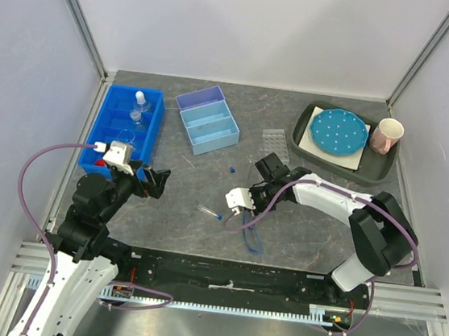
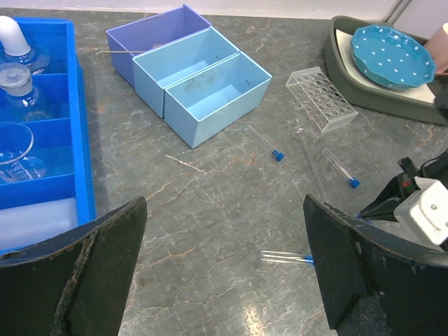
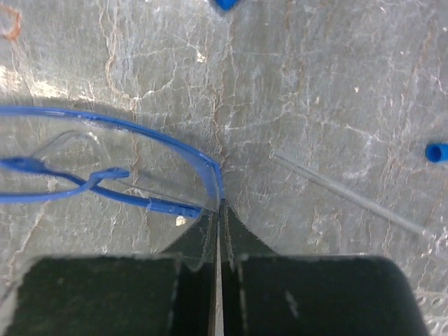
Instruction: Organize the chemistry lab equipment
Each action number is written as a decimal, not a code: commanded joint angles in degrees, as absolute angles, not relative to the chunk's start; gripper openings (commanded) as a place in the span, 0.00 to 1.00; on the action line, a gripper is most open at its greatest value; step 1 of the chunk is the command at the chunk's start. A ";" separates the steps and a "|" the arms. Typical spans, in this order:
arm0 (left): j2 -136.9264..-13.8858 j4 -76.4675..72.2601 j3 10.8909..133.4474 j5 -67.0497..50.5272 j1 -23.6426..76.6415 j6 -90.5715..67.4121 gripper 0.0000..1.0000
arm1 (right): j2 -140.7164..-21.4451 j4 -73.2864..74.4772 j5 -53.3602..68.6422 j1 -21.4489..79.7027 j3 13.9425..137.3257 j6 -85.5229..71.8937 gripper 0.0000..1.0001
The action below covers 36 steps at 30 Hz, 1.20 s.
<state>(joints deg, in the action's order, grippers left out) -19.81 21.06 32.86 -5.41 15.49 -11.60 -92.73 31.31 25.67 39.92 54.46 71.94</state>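
1. Near the front edge of the grey table (image 1: 184,236), at its middle, the blue-rimmed safety glasses (image 1: 251,237) lie on or just above the surface. The views do not settle which.
2. Right gripper (image 3: 222,210): the jaws are clenched together on the blue rim of the glasses, where the frame curves down at one end of the lens. A pale strip of lens edge shows between the two dark fingers (image 3: 189,280).
3. Left gripper (image 1: 156,181): released, with the jaws spread wide and nothing between them. It hangs above bare table just beside the blue bin (image 1: 149,131), well apart from the glasses.
4. Blue-capped clear tubes (image 2: 262,140): three lie loose on the table in the left wrist view. Two are near the clear tube rack (image 2: 320,98), and one is closer to the arms, just beside the right gripper.
5. Thin clear rod (image 3: 350,197): it lies flat on the table to one side of the right fingers, apart from the glasses.
6. Blue bin, left side of the table: the white squeeze bottle (image 2: 12,33) occupies the compartment nearest the arms, and clear glass flasks (image 2: 17,84) stand in the compartments farther back.
7. Light-blue divided box (image 2: 224,112): it sits open at the back of the table between the bin and the rack, turned at an angle.
8. Dark tray (image 1: 298,134), far right corner: it carries the round blue white-dotted disc (image 1: 339,132) on a pale sheet, with a pink cup (image 1: 388,135) at its right end.
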 commanded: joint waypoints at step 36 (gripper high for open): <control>-16.17 23.29 33.31 9.58 15.38 -11.25 0.99 | -137.37 21.10 -25.57 40.17 133.24 25.14 0.05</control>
<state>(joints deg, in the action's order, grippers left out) -15.46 24.34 32.86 9.06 15.49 -11.62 -135.33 25.91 -20.49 39.92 128.97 26.55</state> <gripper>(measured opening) 0.991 0.041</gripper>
